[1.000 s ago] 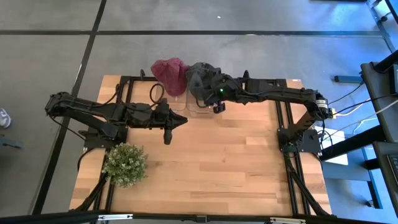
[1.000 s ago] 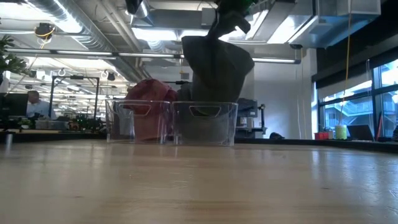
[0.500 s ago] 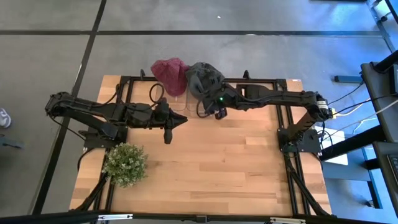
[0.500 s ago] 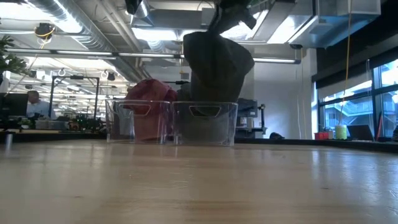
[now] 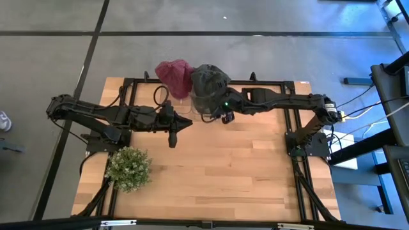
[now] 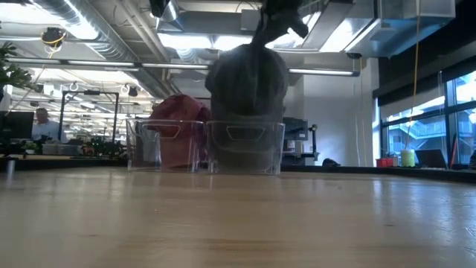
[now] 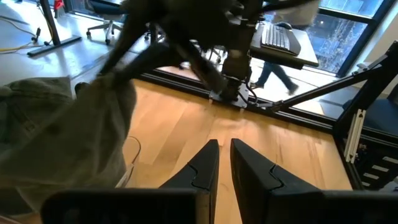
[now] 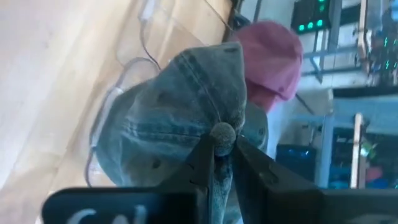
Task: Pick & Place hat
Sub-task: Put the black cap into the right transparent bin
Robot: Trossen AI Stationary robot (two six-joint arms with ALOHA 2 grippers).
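A grey denim hat (image 5: pixel 208 79) hangs from my right gripper (image 8: pixel 222 155) over a clear bin (image 6: pixel 245 147) at the table's far edge. Its lower part sits inside the bin walls and its crown (image 6: pixel 247 78) rises above the rim. In the neighbouring clear bin (image 6: pixel 163 145), to the left, sits a red hat (image 5: pixel 174 75). My left gripper (image 5: pixel 186 123) hovers shut over the table, near of the bins; its wrist view shows the grey hat (image 7: pixel 62 137) beside it. My right gripper pinches the grey hat's top button (image 8: pixel 222 134) and the crown cloth around it between its two fingertips (image 8: pixel 202 158). It comes slanting down from above and from the table's right (image 6: pixel 266 33). The hat hangs below the fingers, with its lower part inside the clear bin.
A potted green plant (image 5: pixel 129 168) stands near the table's left edge, beside the left arm. Bare wooden table top (image 5: pixel 243 166) stretches from the bins to the near edge. Black frame rails (image 5: pixel 291 121) run along the table's sides and far edge.
My right gripper has moved down and slightly toward the near edge, still shut on the hat. The grey hat has sunk lower into the clear bin and turned, so it now looks rounder and sits a little more to the left.
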